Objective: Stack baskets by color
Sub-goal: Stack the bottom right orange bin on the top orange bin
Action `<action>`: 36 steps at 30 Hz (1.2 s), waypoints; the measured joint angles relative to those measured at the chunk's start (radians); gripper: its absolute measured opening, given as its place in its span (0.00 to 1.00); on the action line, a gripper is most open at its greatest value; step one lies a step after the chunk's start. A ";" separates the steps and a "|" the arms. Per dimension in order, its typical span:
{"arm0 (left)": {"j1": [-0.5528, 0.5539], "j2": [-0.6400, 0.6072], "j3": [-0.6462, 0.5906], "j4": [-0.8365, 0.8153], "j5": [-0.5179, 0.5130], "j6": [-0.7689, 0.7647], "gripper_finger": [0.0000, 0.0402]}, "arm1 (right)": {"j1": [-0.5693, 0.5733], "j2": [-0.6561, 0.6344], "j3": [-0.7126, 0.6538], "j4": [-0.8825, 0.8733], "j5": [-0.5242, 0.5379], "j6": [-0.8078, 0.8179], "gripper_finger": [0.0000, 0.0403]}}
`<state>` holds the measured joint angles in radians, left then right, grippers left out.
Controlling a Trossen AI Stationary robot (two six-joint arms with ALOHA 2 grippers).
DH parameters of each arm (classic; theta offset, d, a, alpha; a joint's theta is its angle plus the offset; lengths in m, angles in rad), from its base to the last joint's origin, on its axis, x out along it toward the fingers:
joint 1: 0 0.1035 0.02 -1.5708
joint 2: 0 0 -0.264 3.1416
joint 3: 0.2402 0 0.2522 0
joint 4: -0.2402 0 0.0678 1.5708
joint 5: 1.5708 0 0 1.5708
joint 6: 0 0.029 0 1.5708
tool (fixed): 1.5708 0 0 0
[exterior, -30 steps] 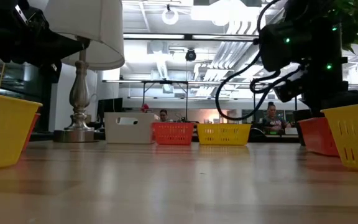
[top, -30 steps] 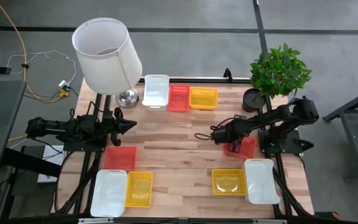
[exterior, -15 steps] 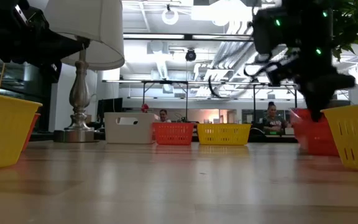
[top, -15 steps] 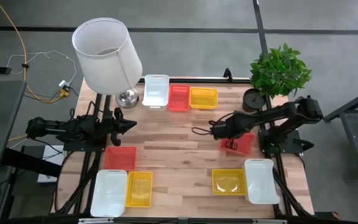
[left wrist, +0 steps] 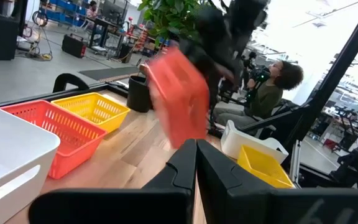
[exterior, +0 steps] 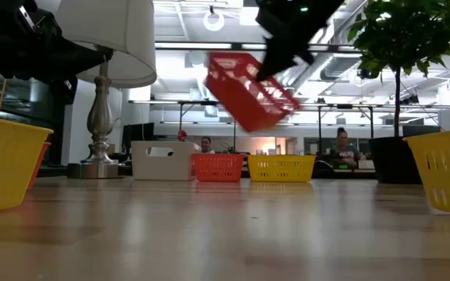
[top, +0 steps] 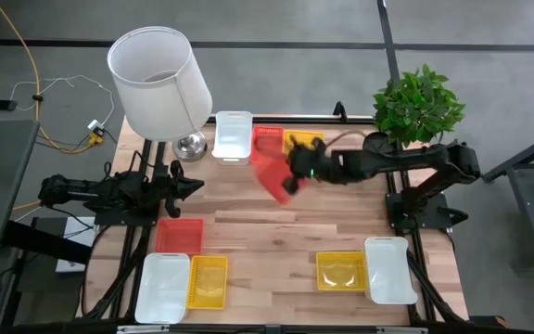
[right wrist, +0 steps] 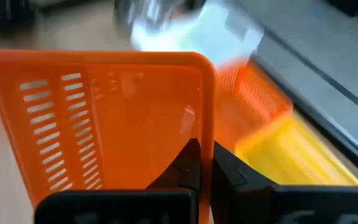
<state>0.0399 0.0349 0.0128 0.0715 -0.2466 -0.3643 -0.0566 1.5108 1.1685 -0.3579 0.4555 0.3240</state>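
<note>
Baskets lie in three groups on the table (top: 276,232), and one hangs in the air. The right gripper (top: 295,167) is clenched on the rim of a red basket (top: 272,174), which hangs tilted above the wood, just in front of the back row. That row holds a white basket (top: 233,136), a second red one (top: 267,137) partly hidden under the carried one, and a yellow basket (top: 306,142) under the arm. In the low view the carried basket (exterior: 250,91) hangs clear of the table, well above the row (one corner dipping lower).

The left gripper (top: 191,185) waits at the left side, its fingers pressed together on nothing. Near it lie a red basket (top: 180,235), a white one (top: 163,288) and a yellow one (top: 208,282). At front right sit a yellow basket (top: 341,271) and a white one (top: 388,269), side by side.

A lamp (top: 160,83) stands at back left, a plant (top: 415,107) at back right.
</note>
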 joint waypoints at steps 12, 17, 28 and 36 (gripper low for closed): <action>0.000 0.000 0.000 0.000 0.000 -0.002 0.00 | -0.318 0.002 -0.199 0.471 -0.132 0.406 0.00; 0.000 0.000 0.000 0.001 0.000 0.000 0.00 | -0.372 0.040 -0.205 0.469 -0.200 0.479 0.00; 0.000 0.000 0.000 0.001 0.000 0.000 0.00 | -0.371 0.231 -0.067 0.475 -0.312 0.485 0.00; -0.001 0.000 0.000 -0.002 0.038 -0.002 0.00 | -0.375 0.245 0.027 0.244 -0.237 0.461 0.00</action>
<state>0.0391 0.0349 0.0128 0.0697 -0.2087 -0.3664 -0.4320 1.7558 1.1956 -0.1136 0.2184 0.7848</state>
